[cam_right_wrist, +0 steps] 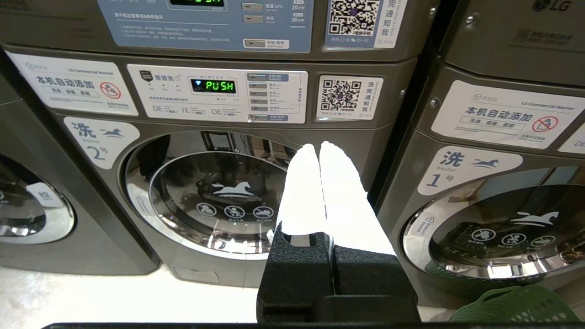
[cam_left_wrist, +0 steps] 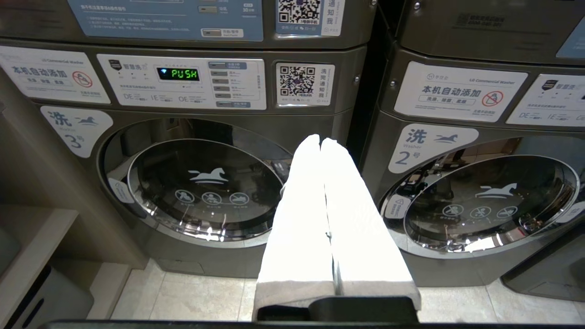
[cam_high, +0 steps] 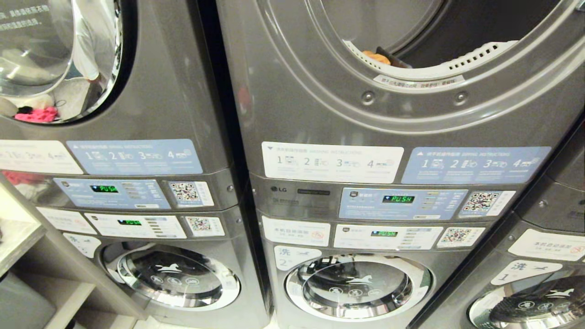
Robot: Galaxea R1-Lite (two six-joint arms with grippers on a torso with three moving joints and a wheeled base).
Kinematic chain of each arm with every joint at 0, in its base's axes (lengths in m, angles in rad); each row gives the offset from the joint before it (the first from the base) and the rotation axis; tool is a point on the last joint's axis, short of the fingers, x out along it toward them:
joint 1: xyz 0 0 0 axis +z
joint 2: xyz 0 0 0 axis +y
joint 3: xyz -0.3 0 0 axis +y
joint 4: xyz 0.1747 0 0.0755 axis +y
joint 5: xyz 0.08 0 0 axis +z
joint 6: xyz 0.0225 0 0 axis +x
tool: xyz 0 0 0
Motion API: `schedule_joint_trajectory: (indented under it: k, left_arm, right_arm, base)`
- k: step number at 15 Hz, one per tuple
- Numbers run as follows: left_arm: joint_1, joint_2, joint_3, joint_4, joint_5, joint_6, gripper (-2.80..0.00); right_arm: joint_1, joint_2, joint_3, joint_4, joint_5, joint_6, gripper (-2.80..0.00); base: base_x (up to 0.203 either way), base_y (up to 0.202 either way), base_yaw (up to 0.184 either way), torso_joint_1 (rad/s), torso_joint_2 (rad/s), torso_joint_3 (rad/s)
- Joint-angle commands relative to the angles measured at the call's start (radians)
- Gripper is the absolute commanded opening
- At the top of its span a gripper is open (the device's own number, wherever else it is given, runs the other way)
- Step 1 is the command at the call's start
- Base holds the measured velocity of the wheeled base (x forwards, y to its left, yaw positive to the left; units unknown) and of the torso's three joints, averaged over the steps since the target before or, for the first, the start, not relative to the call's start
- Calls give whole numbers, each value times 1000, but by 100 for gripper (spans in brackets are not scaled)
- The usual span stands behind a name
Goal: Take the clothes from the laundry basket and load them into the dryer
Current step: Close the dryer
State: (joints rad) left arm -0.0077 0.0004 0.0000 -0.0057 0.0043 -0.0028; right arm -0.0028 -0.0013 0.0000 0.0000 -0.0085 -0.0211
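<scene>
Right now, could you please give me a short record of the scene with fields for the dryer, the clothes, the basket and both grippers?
dryer: upper middle machine, door open, drum opening visible
clothes in dryer: an orange item at the drum's front edge
neighbouring upper machine: door shut, pink cloth behind the glass
laundry basket: green rim on the floor before washer 1
left gripper: shut, empty, facing the gap between washers 3 and 2
right gripper: shut, empty, facing washer 2
displays: PUSH

glossy grey metal dryer point(cam_high: 320, 114), chrome-rimmed washer doors point(cam_high: 358, 285).
</scene>
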Motion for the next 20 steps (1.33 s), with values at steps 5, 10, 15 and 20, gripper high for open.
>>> schedule_joint_trajectory:
  k: [5, 10, 15, 20]
  left_arm:
    - [0, -2, 0, 0, 0, 0, -280]
    - [0, -2, 0, 0, 0, 0, -280]
    - [0, -2, 0, 0, 0, 0, -280]
    - [0, -2, 0, 0, 0, 0, -280]
  right_arm:
    - [1, 1, 2, 0, 0, 0, -280]
    - [0, 1, 1, 0, 1, -2, -280]
    - [0, 1, 2, 0, 2, -11, -280]
    - [0, 1, 2, 0, 2, -10, -280]
  base:
    - [0, -33, 7, -1, 3, 0]
    - [0, -193, 3, -2, 6, 5]
    - [0, -194, 1, 3, 4, 2]
    - [0, -197, 1, 4, 3, 3]
